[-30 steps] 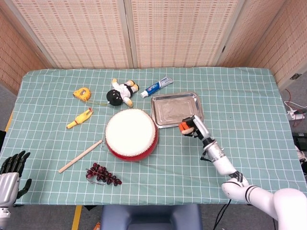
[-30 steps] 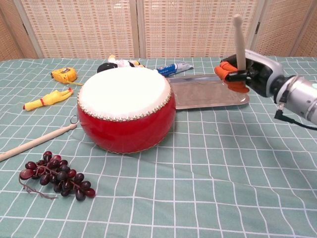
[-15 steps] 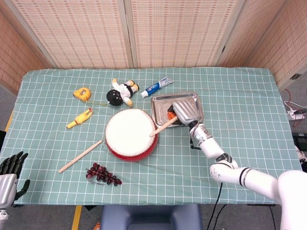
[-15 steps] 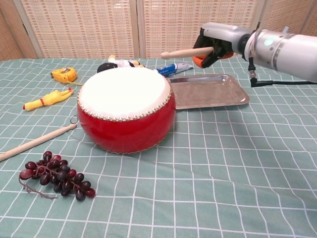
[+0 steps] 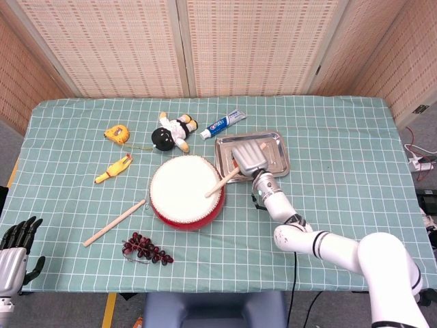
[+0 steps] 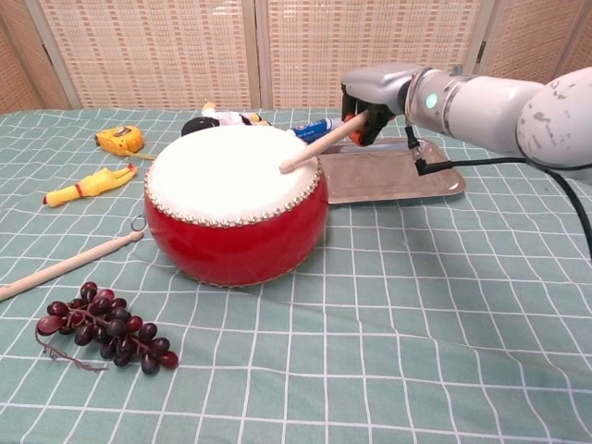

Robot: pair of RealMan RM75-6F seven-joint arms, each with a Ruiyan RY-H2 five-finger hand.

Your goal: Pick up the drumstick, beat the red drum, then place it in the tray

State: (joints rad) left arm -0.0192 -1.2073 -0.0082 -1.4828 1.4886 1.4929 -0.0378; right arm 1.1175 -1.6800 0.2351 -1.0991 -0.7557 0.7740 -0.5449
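The red drum [image 5: 186, 191] [image 6: 236, 203] with a white skin stands mid-table. My right hand [image 5: 250, 158] [image 6: 372, 97] hovers over the left part of the steel tray [image 5: 273, 152] [image 6: 430, 171] and grips a wooden drumstick [image 5: 222, 182] [image 6: 319, 144]. The stick slants down to the left, its tip on the drum's white skin near the right rim. My left hand [image 5: 15, 244] hovers at the table's near left corner with its fingers apart, holding nothing; it shows only in the head view.
A second wooden stick [image 5: 113, 223] [image 6: 67, 265] lies left of the drum, with dark grapes [image 5: 146, 249] [image 6: 106, 328] in front. A yellow rubber chicken [image 5: 113, 168], yellow tape measure [image 5: 117, 132], plush doll [image 5: 172, 132] and toothpaste tube [image 5: 224, 124] lie behind.
My right hand moved from near the tray's front edge and swung left over the tray, tipping the drumstick from upright down onto the drum skin. The left hand stayed put.
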